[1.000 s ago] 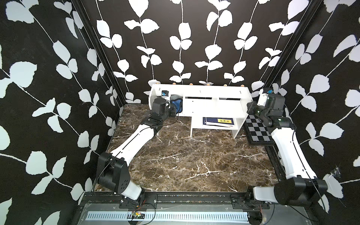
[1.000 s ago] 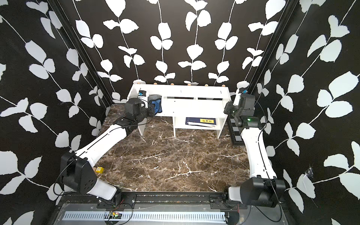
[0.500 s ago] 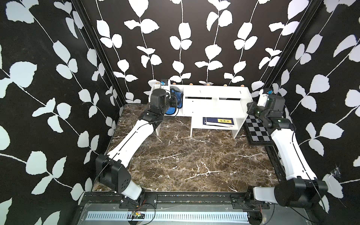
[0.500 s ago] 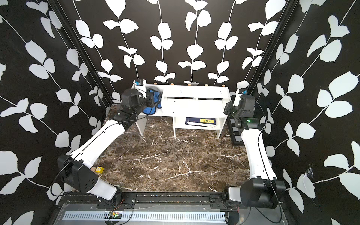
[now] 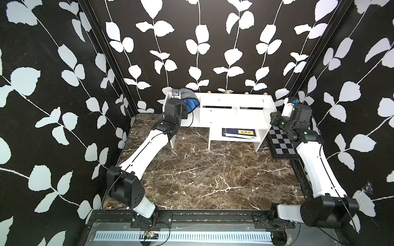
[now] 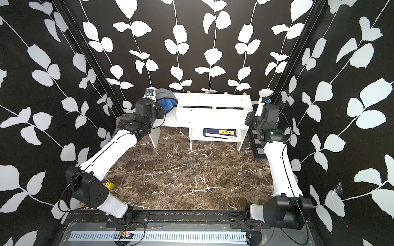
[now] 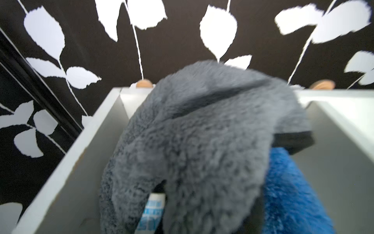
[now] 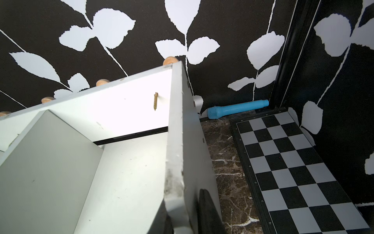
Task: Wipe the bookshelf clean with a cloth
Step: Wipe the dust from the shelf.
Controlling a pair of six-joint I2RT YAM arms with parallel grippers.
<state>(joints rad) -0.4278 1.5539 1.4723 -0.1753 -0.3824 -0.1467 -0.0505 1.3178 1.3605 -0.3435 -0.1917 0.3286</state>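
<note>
Cloth (image 6: pixel 166 100) bunched on left end of bookshelf (image 5: pixel 234 100) top, grey side up, blue below. My left gripper (image 5: pixel 185 101) closed on cloth, mostly hidden under it. My right gripper (image 8: pixel 189 218) clamps bookshelf's right side panel, beside chessboard (image 8: pixel 293 172).

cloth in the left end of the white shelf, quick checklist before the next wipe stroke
1. Grey-and-blue microfibre cloth gripped by left gripper: ok, jaws shut inside it.
2. Cloth in the left-end bay of white board bookshelf: ok.
3. Cloth pressed on the board: cannot tell, view blurred.
4. Right gripper bracing the right end panel: ok, fingers straddle it.
5. Brass screw sticking out near that end: not ok, may snag.
6. Panel edge grime: not ok.
</note>
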